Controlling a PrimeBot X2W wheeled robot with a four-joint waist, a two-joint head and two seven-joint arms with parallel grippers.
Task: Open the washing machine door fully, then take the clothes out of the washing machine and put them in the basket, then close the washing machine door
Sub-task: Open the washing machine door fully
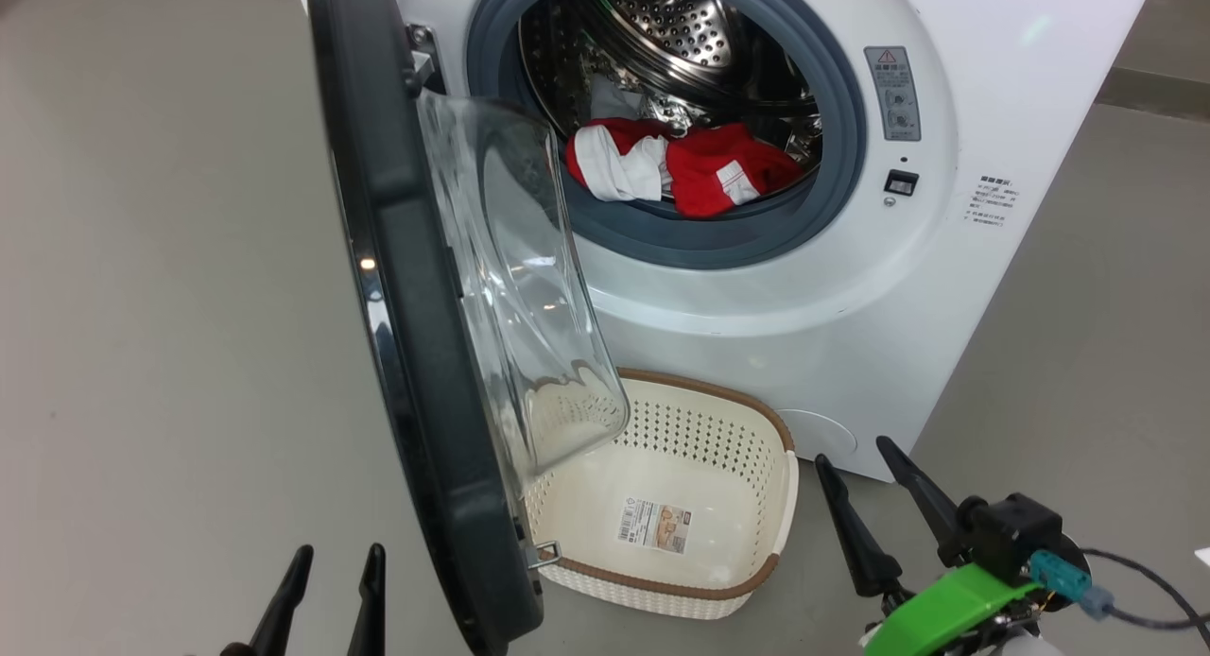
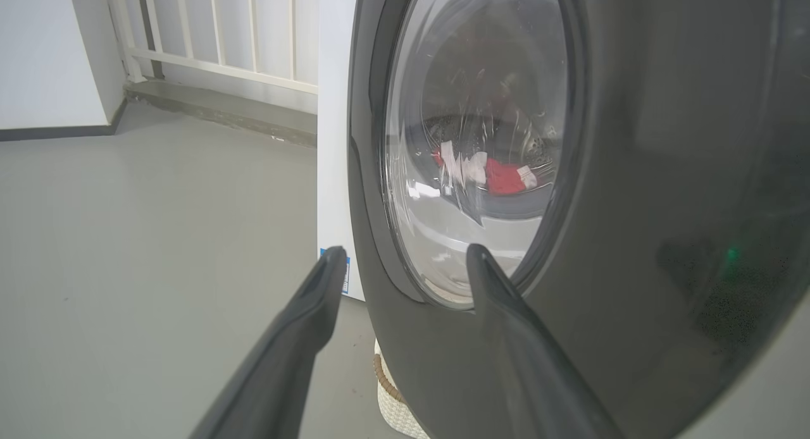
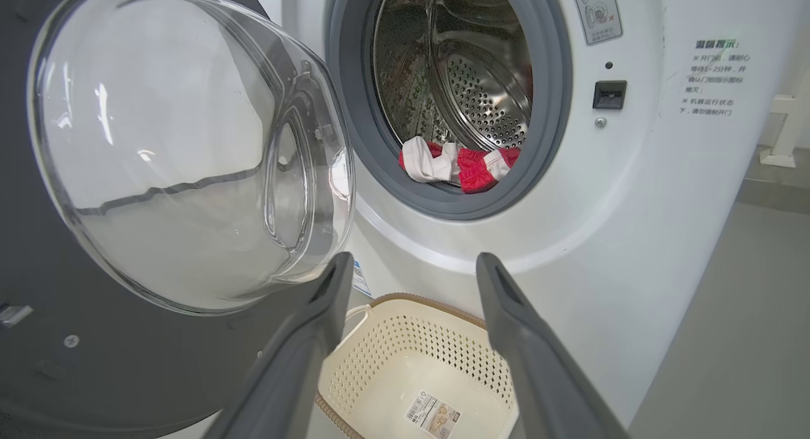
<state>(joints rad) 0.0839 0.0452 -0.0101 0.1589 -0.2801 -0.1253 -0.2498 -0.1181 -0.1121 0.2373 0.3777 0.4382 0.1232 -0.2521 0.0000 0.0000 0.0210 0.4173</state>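
A white washing machine (image 1: 945, 259) stands on a grey floor (image 1: 142, 353) with its round door (image 1: 416, 353) swung open on a hinge at the left of the opening. The door's black rim is seen nearly edge-on from the head, and its clear glass bowl bulges out to the right, over the left end of the basket (image 1: 690, 429).

The red and white clothes (image 1: 690, 169) lie bunched at the front bottom of the steel drum, just behind the grey rubber ring. The cream basket sits on the floor close against the machine's front, below the opening, with a paper label on its bottom.

The left fingers (image 1: 369, 604) are spread wide and hold nothing. They sit low on the outer side of the door, close to its black rim; whether they touch it cannot be told. The door stands between them and the clothes.

The right fingers (image 1: 851, 524) are also spread wide and empty, low beside the basket's right end, well below the clothes. From the right wrist, the basket shows between them and the open drum above.

A warning sticker (image 1: 893, 94) and a latch slot (image 1: 901, 182) sit to the right of the opening.
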